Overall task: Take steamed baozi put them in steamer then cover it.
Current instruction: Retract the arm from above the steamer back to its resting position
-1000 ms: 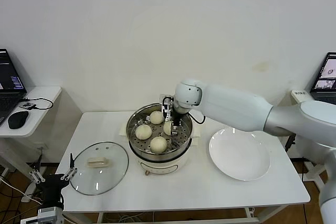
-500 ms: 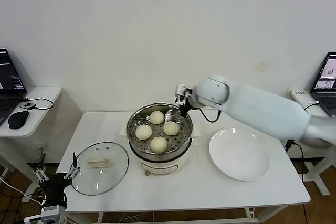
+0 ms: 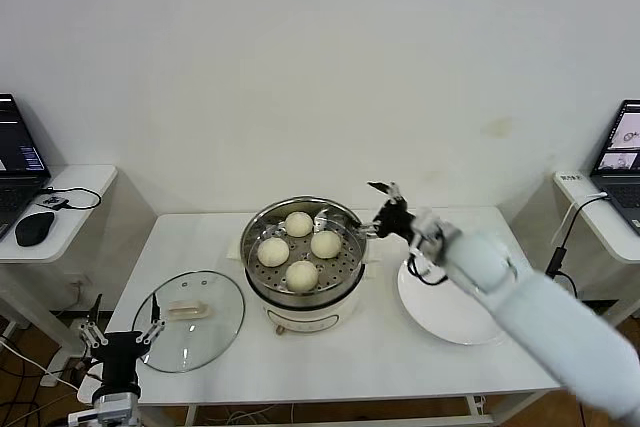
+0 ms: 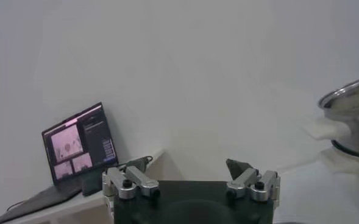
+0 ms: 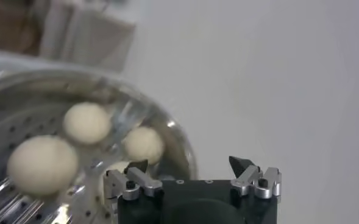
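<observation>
Here the white bench [image 3: 380,347] carries everything, with the steel steamer [image 3: 306,282] on its white base near the middle, uncovered; next in size is the clear glass cover [image 3: 190,319], lying flat on the bench on the robot's left of the steamer, apart from it, its cream handle facing up; on the robot's right of the steamer sits a flat white plate [image 3: 455,322], partly hidden by the right arm; inside the steamer, on the perforated tray, rest the four steamed baozi [image 3: 302,274], close together, one toward the back, two in the middle row and one toward the front; the right hand [image 3: 378,205] hangs in the air just beside the steamer's right rim, between steamer and plate, its fingers spread wide and holding nothing, and the right wrist view shows all four of the buns below it in the tray; the left hand [image 3: 121,336] is low at the front left edge of the bench, near the cover's rim, fingers likewise wide apart and empty; a side desk with a laptop [image 3: 18,157] stands further left
</observation>
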